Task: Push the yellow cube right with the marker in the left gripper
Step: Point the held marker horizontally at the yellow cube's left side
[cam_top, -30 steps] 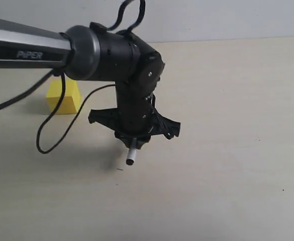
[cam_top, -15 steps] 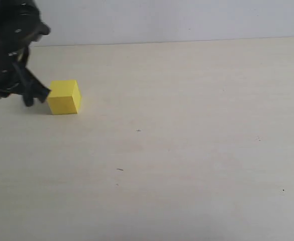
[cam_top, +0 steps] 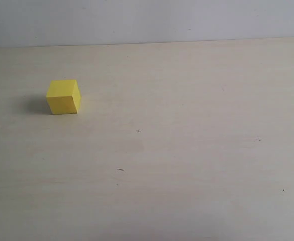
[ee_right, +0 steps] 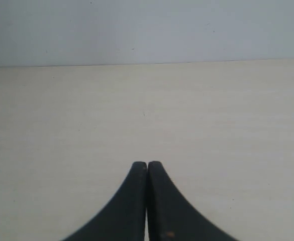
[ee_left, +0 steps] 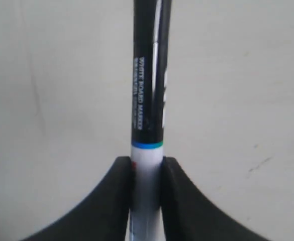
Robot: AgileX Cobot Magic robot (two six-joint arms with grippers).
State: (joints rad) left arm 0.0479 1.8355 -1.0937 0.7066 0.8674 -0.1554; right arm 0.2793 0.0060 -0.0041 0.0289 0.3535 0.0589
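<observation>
In exterior view: yellow cube (cam_top: 64,98); wrist: left claw (ee_left: 147,168) pinching marker (ee_left: 148,100).

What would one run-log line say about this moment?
left pincer: shut on marker | right pincer: shut, empty | yellow cube: on table, nothing touching it

Look at the marker (ee_left: 148,90) and you can read white letters on its black part: "WHITE BOARD MARKER". The words run along its length. A smaller line of print sits just beside them, but it is too blurry to read.
</observation>
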